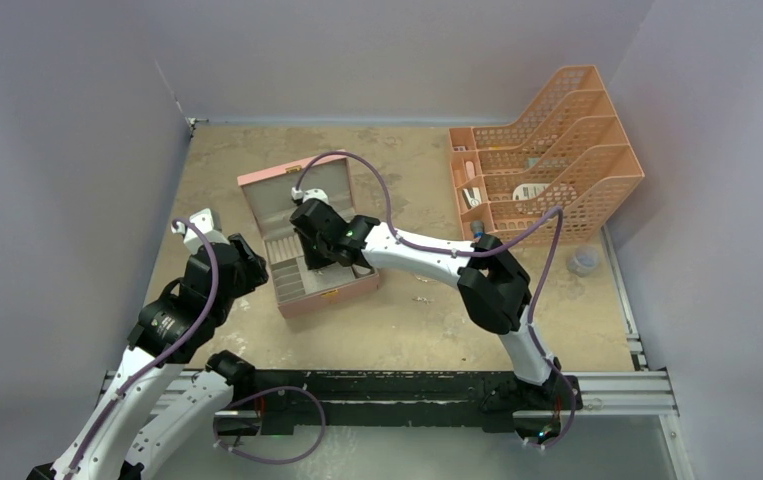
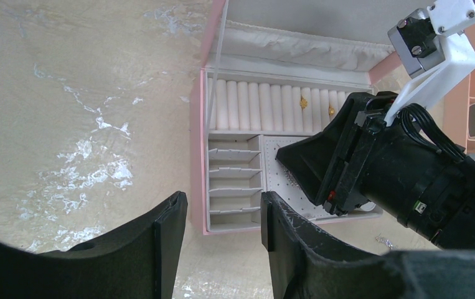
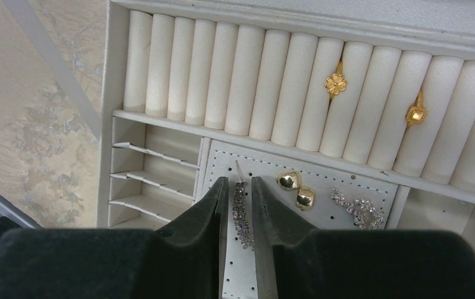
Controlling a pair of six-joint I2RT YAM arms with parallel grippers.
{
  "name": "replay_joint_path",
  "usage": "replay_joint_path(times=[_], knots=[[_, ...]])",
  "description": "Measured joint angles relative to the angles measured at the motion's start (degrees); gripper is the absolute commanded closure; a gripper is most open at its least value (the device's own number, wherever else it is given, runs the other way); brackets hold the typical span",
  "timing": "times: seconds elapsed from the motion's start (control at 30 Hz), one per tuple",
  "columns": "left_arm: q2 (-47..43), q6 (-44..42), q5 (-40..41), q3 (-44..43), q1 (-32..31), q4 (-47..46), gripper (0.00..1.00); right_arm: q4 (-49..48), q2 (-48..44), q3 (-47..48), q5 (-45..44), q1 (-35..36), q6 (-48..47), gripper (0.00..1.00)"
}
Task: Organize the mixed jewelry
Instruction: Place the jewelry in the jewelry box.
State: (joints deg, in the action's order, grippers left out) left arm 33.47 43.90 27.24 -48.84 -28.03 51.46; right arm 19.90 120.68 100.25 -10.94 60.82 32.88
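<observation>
The pink box [image 1: 332, 298] lies open mid-table, its grey lining showing. My right gripper [image 3: 239, 184] hovers over the perforated panel, jaws slightly apart around a silvery crystal drop earring [image 3: 242, 215] that lies between them, unclamped. Two gold studs [image 3: 297, 189] and a crystal cluster piece [image 3: 359, 210] sit on the same panel. Two gold rings [image 3: 335, 83] [image 3: 416, 114] are tucked in the ring rolls. My left gripper [image 2: 223, 208] stands open and empty over the table by the box's near corner [image 2: 195, 156]. A small silvery piece [image 2: 384, 240] lies on the table beside the box.
An orange mesh file rack [image 1: 557, 150] with stationery bits stands at the back right. A small clear round container [image 1: 584, 262] sits by the right edge. The box's raised lid [image 1: 287, 185] is behind the right wrist. A metal rail [image 1: 407, 385] runs along the near edge.
</observation>
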Motion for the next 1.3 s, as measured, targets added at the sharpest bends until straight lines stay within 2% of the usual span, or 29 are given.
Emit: replay_joint_path(times=[0.7, 1.07, 1.3], knots=[[0.0, -0.02, 0.0, 0.02, 0.0, 0.02, 0.53, -0.11, 0.0, -0.11, -0.04, 0.63, 0.92, 0.99], [0.0, 0.0, 0.0, 0.0, 0.0, 0.0, 0.53, 0.44, -0.24, -0.09, 0.28, 0.17, -0.26, 1.0], [-0.07, 0.0, 0.0, 0.0, 0.0, 0.02, 0.53, 4.68, -0.7, 1.11, 1.75, -0.7, -3.02, 1.0]])
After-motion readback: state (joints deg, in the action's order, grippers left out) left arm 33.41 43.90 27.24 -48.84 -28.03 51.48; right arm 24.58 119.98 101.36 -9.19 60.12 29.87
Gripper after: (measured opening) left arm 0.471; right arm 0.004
